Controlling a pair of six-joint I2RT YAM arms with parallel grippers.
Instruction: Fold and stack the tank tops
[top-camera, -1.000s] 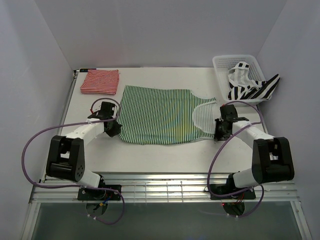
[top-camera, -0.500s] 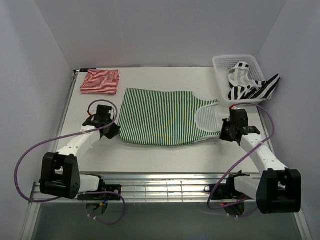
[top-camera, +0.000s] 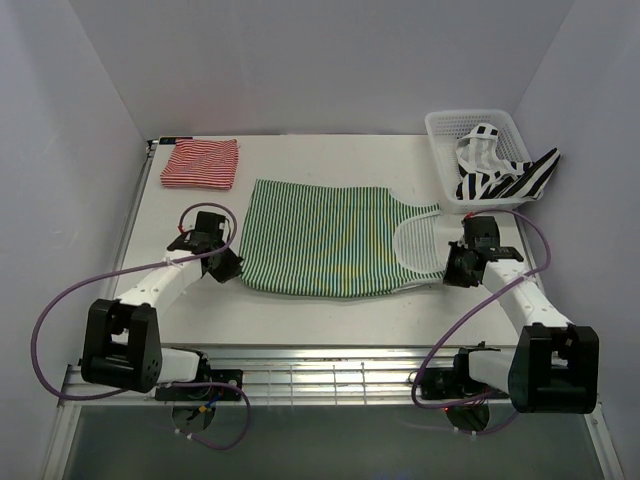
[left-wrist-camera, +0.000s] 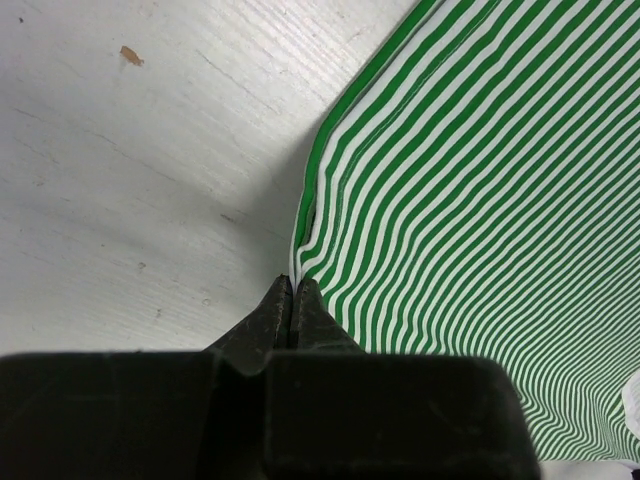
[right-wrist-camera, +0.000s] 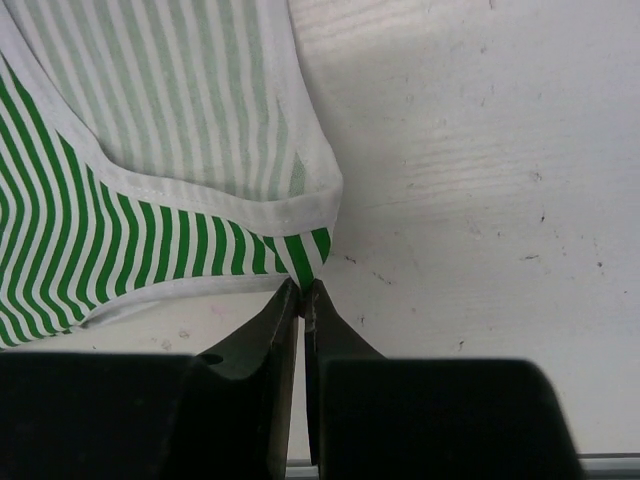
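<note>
Table (top-camera: 300, 310) white and scuffed, boxed by pale walls (top-camera: 300, 60). Spread flat mid-table: green-and-white top (top-camera: 320, 240). Folded at far left: red-and-white top (top-camera: 200, 164). Heaped in basket (top-camera: 436, 121), far right: black-and-white top (top-camera: 500, 178). Clear from wrists only: left gripper (left-wrist-camera: 290, 300) pinched tight on hem corner, right gripper (right-wrist-camera: 302, 295) pinched tight on strap tip. Also only there: small brown fleck (left-wrist-camera: 130, 55) on bare white.

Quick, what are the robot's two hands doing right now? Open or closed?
Left hand: closed, pinching the hem corner of the green-and-white tank top.
Right hand: closed, pinching a shoulder strap of the same top.
</note>
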